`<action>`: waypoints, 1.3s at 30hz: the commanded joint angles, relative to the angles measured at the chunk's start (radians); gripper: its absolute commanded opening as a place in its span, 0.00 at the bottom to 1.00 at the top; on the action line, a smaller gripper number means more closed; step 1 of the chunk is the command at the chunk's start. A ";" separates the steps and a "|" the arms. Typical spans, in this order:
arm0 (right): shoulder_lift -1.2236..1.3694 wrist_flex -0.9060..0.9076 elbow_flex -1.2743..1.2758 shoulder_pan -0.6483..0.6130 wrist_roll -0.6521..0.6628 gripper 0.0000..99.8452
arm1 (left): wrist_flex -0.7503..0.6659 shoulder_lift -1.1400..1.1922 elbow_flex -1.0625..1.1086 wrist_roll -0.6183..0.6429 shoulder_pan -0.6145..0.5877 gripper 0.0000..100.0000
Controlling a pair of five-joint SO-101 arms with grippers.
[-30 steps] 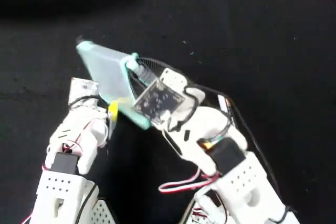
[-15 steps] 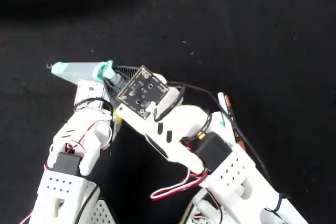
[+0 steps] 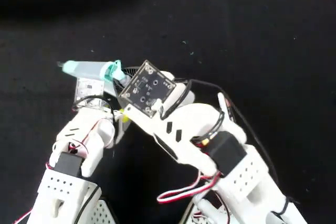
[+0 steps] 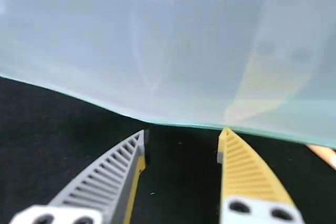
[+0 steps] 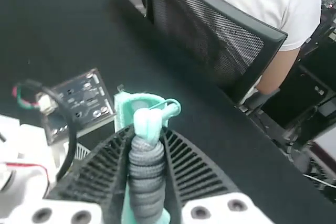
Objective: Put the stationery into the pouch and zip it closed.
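Pens lie out on the table (image 3: 273, 35), so packing and zipping look unfinished. Your right gripper (image 5: 144, 124) pinches one end of the teal pouch (image 3: 86, 68); your left gripper (image 4: 181, 135) is spread at its edge.

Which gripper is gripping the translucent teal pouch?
The right gripper: its fingers are shut on the end of the translucent teal pouch. The left gripper has its fingers apart, gripping nothing.

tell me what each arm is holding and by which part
The right tool is shut on the pouch, pinching its teal end by the pull tab. The left tool is open at the pouch's edge, holding nothing.
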 commanded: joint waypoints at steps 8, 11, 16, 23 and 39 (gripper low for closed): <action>0.004 0.068 0.007 -0.023 0.149 0.01 | 0.020 0.000 -0.054 -0.104 -0.064 0.23; 0.002 0.066 0.090 0.026 0.158 0.01 | 0.069 0.000 -0.097 -0.224 -0.262 0.20; 0.002 0.066 0.191 0.040 0.153 0.01 | 0.074 0.000 -0.168 -0.195 -0.486 0.12; 0.002 0.074 0.268 0.038 0.155 0.01 | 0.301 0.000 -0.355 -0.166 -0.453 0.25; 0.002 0.124 0.288 -0.157 0.157 0.01 | 0.709 0.002 -0.662 -0.333 -0.305 0.25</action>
